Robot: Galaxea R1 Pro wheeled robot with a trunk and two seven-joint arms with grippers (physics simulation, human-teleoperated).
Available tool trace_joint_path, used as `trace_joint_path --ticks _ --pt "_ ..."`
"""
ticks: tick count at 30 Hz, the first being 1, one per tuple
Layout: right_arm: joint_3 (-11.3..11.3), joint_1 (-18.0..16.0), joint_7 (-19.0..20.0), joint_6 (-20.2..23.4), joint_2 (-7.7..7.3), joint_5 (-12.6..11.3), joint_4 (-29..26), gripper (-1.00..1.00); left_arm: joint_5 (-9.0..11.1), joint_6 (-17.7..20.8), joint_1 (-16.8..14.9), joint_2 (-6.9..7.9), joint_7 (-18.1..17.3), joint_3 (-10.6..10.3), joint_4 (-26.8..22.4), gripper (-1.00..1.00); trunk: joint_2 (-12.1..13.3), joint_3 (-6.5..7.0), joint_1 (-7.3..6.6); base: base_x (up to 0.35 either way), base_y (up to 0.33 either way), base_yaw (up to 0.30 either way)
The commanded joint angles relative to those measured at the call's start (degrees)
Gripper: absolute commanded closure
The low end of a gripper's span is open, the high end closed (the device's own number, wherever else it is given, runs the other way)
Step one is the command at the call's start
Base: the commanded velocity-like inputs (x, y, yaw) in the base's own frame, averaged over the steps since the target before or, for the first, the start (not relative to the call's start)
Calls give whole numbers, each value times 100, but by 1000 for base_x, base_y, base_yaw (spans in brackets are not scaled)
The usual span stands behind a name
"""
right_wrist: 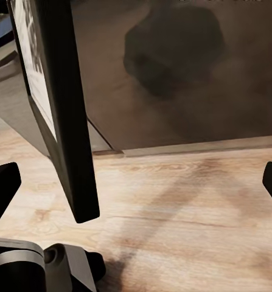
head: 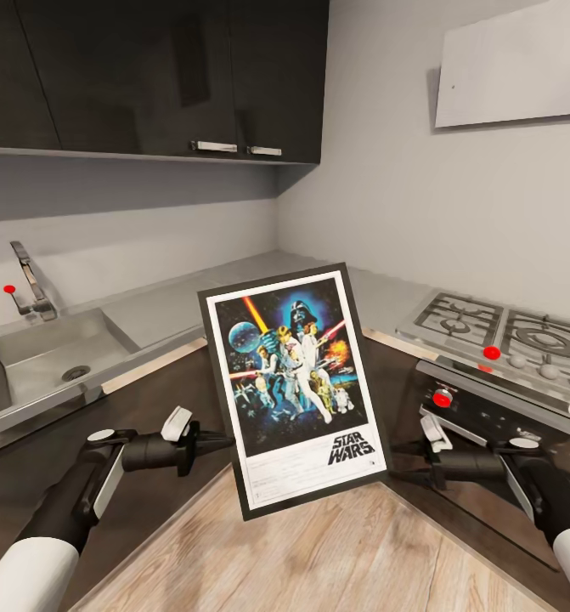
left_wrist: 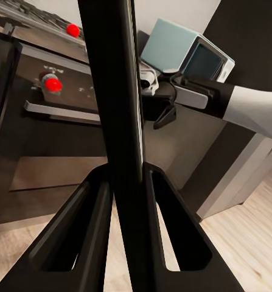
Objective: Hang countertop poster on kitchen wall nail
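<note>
The poster hangs in the air in front of the corner of the kitchen, upright and leaning a little, its printed face toward the robot and its lower edge above the wooden floor. It is off the table, the pale grey L-shaped worktop that runs behind it over dark cabinets.

The left tool meets the poster at its left edge, low down. From the left wrist, the two black fingers are clamped on the thin dark frame, which runs straight up between them, so this tool is grasping the poster. The right tool is at the opposite side, just beside the lower right corner; from the right wrist its fingertips stand wide apart, released, with the poster's edge in the gap and touching neither.

A steel sink sits in the table to the left, a gas hob with red knobs to the right.

"STAR WARS" is printed in black at the bottom of the poster; the finer print below it is too small to read.
</note>
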Motion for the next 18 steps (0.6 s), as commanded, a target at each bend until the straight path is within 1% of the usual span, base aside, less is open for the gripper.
trace_joint_path --ticks 1,6,18 --pt "-4 -3 22 58 10 1 -1 -100 4 40 -3 1 -10 1 -1 100 -3 -6 0 0 0 0" --pt "1 -3 22 52 41 -1 2 -100 4 40 -3 1 -10 3 -1 100 -3 -6 0 0 0 0" --pt "2 -2 22 51 47 -2 8 -100 5 40 -3 1 -10 12 -1 100 -3 -6 0 0 0 0"
